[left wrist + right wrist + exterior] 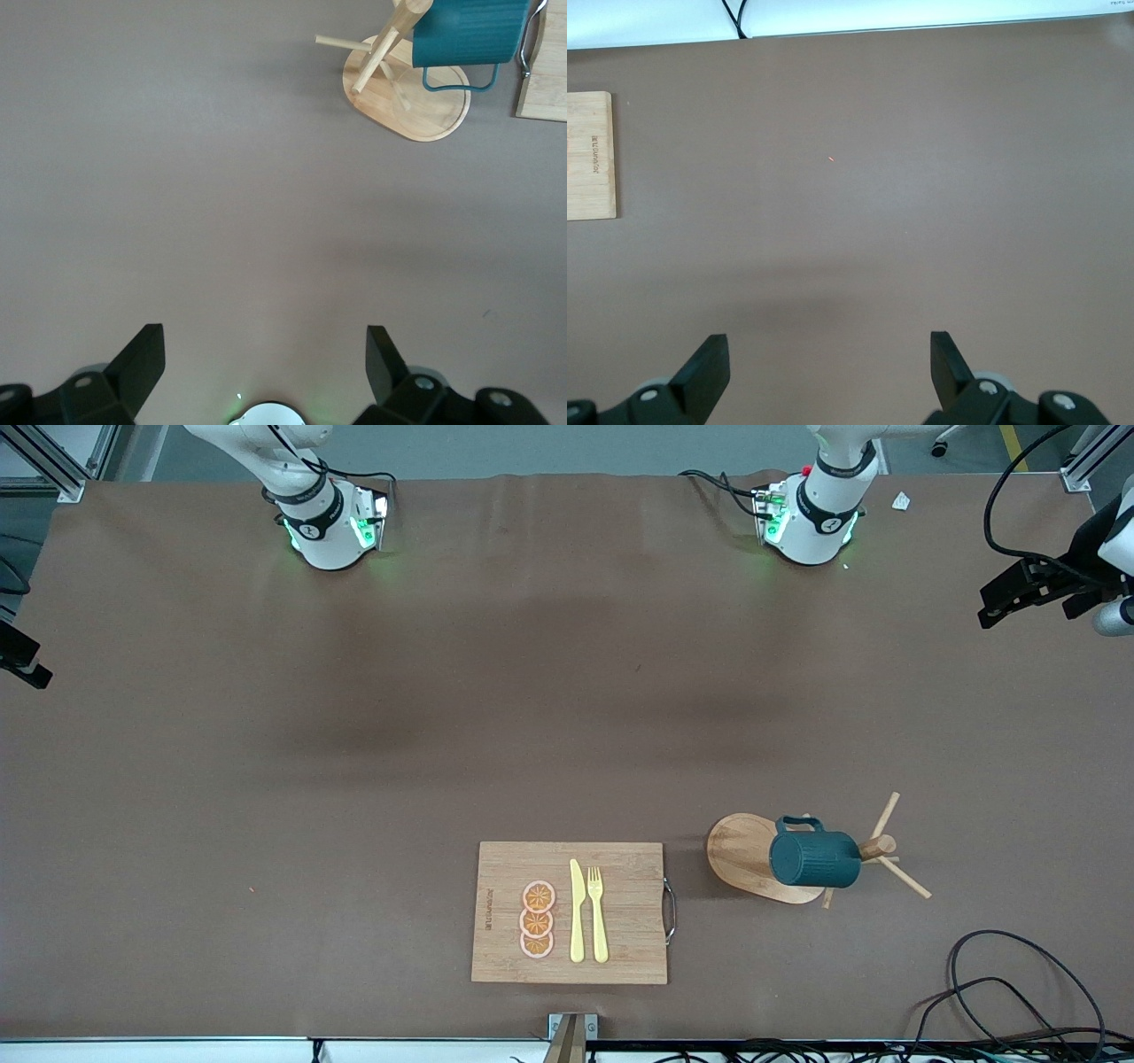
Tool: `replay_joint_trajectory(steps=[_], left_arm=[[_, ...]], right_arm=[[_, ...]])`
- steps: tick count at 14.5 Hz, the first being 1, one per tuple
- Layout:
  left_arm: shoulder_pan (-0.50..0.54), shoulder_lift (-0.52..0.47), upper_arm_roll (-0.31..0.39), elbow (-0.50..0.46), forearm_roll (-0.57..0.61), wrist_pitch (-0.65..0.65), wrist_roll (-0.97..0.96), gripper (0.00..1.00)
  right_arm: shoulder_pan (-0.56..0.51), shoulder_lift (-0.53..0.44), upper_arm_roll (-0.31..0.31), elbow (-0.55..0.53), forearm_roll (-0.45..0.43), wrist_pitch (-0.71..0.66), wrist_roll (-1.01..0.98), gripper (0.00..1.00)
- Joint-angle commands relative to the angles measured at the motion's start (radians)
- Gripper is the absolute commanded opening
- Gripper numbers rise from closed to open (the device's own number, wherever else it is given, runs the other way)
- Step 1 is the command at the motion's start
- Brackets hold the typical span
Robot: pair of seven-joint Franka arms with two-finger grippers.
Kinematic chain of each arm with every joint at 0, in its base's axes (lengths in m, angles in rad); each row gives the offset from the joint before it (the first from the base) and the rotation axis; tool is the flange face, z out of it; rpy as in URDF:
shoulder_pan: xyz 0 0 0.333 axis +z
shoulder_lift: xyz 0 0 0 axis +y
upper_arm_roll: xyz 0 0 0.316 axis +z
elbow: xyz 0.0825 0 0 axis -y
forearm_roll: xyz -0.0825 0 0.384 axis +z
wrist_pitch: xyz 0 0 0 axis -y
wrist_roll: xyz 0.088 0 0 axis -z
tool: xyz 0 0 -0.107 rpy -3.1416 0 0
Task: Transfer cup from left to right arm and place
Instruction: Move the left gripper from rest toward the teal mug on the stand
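The cup (pixel 815 859) is dark teal with ribbed sides. It hangs on its side from a peg of a wooden mug tree (pixel 744 855), toward the left arm's end of the table and near the front camera. The left wrist view shows the cup (pixel 465 31) and the mug tree (pixel 416 111) well away from my left gripper (pixel 266 341). That gripper is open and empty, high over bare table by its own base. My right gripper (pixel 830 347) is also open and empty over bare table. The left hand shows in the front view.
A wooden cutting board (pixel 505 868) with three orange slices (pixel 537 919), a yellow knife (pixel 577 912) and a fork (pixel 598 912) lies beside the mug tree, toward the right arm's end. Black cables (pixel 1019 992) loop at the near corner. Dark gear (pixel 1036 589) juts in at the table's edge.
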Motion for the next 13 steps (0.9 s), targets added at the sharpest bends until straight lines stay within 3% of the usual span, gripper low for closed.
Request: replay_joint_trajectory(steps=[1,4,9,13], left_arm=[[-0.007,0.008,0.007,0.023,-0.014,-0.014,0.024,1.00],[-0.002,0.016,0.007,0.026,-0.005,-0.013,0.023,1.00],[-0.007,0.111,0.011,0.079,-0.016,-0.001,-0.016,1.00],[-0.002,0.246,0.011,0.228,-0.043,0.021,-0.317,1.00]], right_arm=[[0.000,-0.004,0.005,0.003,-0.008,-0.003,0.003,1.00],[0.001,-0.004,0.006,0.001,-0.007,-0.006,0.029,1.00],[0.006,-0.004,0.006,0.001,-0.007,-0.003,0.029,1.00],[0.006,0.008,0.006,-0.005,0.004,-0.006,0.029,1.00]])
